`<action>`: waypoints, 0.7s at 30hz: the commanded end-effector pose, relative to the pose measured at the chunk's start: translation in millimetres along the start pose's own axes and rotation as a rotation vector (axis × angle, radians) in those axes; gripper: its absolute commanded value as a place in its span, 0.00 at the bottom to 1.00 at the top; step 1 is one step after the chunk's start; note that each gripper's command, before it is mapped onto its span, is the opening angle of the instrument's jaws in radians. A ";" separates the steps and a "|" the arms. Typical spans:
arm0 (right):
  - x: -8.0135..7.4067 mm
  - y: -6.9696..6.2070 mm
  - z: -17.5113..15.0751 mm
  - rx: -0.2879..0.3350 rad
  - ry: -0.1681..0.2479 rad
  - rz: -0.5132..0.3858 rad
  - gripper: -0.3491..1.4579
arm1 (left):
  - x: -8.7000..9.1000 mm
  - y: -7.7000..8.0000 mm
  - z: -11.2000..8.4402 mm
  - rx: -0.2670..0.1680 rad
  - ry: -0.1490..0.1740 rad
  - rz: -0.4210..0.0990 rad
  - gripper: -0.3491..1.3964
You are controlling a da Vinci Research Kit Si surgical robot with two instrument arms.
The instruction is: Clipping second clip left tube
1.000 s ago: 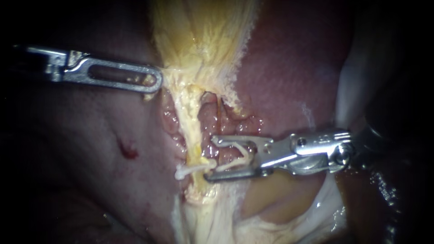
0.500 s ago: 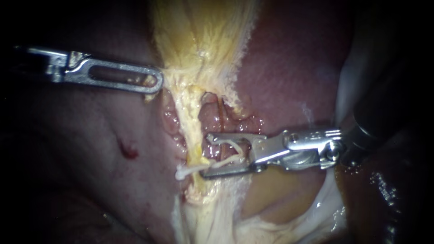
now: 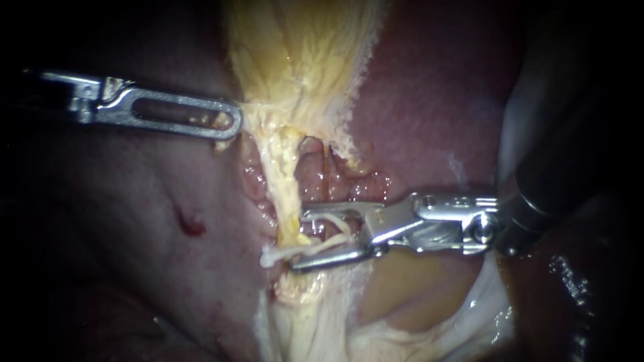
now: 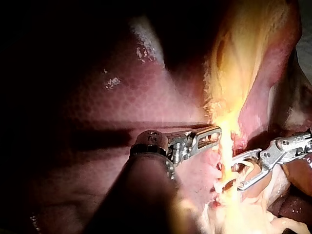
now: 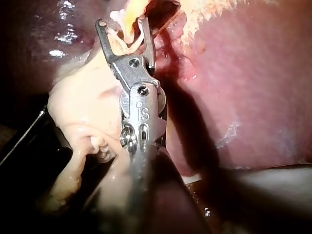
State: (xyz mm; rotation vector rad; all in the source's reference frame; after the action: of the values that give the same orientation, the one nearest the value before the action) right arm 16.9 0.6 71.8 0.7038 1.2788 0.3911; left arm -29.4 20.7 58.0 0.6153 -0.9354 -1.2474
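Left tube [image 3: 285,188]: pale yellow stringy strand at the centre of the endoscope frame. It runs down from the fan of tissue above to the pale mass at the lower centre.
Right instrument [image 3: 298,240]: my bright steel tool with two long thin jaws comes in from the right edge, a little below the middle. Its jaws stand wide apart, and their tips reach the right side of the left tube, one above the other.
V-shaped white clip [image 3: 343,231]: it sits between these spread jaws with one leg against each jaw, so they hold it from two sides. In the right wrist view [image 5: 122,24] the yellow strand stands in the mouth of the jaws.
Flat white clip [image 3: 272,255]: it lies across the left tube just beside my lower jaw tip. Its knobbed end points to the left.
Left instrument [image 3: 228,124]: my slotted steel jaws enter from the upper left. They are pressed together on the edge of the yellow fibrous tissue [image 3: 302,60], which is drawn taut toward them.
Dark red liver [image 3: 429,114]: it fills the upper right behind the strand.
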 end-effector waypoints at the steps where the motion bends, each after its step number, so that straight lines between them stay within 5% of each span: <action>1: -0.1 0.0 0.2 0.007 0.003 0.001 0.47 | 0.0 0.0 0.1 -0.001 -0.001 -0.001 0.00; 21: -0.4 -0.2 5.4 0.172 0.092 0.059 0.47 | 0.0 -0.1 0.3 -0.002 -0.002 -0.001 0.00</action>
State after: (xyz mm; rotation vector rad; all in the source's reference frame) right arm 22.1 -1.2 72.6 0.8784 1.3940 0.3668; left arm -29.6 20.7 58.0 0.6133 -0.9359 -1.2496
